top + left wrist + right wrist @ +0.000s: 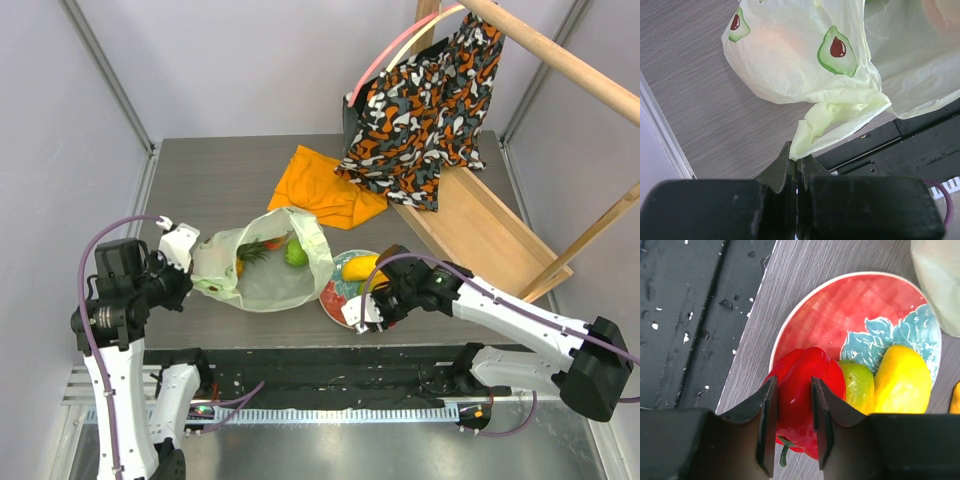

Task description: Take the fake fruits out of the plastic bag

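Red pepper [809, 362] clamped by right gripper [793, 386] (over plate [840, 307]); left gripper [796, 161] pinches plastic bag [785, 60].

A red floral plate [332, 297] sits near the grey counter's [220, 170] front edge; farther back, a crumpled orange cloth [322, 187] lies just beside a patterned fabric bag [425, 110] hung on a wooden rack [480, 225]

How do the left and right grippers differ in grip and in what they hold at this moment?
The left gripper has its fingers pressed fully together on a thin fold of the plastic bag. The right gripper has its fingers apart, clamped on the red pepper. The left gripper holds soft film, while the right gripper holds a glossy solid fruit at the rim of the plate. Both hold something.
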Motion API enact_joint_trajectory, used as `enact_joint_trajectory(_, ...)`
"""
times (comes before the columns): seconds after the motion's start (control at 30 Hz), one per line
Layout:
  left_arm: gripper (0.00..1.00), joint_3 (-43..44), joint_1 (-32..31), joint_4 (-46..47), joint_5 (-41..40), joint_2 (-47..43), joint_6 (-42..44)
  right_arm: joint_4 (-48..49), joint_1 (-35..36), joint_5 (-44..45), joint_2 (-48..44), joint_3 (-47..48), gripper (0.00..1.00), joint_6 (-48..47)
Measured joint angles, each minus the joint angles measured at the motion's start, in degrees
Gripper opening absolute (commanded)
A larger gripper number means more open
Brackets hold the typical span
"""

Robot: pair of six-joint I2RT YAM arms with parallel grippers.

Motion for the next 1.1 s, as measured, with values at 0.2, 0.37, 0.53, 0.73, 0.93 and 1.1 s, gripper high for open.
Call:
enact_joint_trajectory(0.2, 0.00, 0.20, 0.00, -0.31, -0.09, 0.11, 0.04, 4.46, -0.46, 1.44, -1.27, -5.14, 0.68, -1.01)
enact_joint_trajectory(0.37, 0.00, 0.20, 0.00, -0.57, -0.09, 0.11, 0.07, 5.55, -0.46, 2.16, -5.16, -6.27, 0.74, -0.04)
enact_joint_trajectory(0.53, 0.00, 0.20, 0.00, -1.05, -0.07, 0.07, 0.07, 4.33, -0.50, 0.90, -6.73, 0.98, 0.72, 5.49)
enact_joint_trajectory(0.73, 0.00, 0.24, 0.00, -2.71, -0.04, -0.61, -0.09, 11.08, -0.57, -4.70, 0.20, 23.67, 0.50, 20.81)
enact_joint_trajectory(0.93, 0.00, 1.64, 0.00, -3.39, 0.13, -1.70, -1.27, 23.63, 0.31, -9.68, 11.37, 33.35, 0.37, 32.33)
enact_joint_trajectory(1.1, 0.00, 1.84, 0.00, -3.50, 0.15, -2.38, -1.55, 27.69, 4.52, -10.16, 21.81, 33.22, 0.35, 34.73)
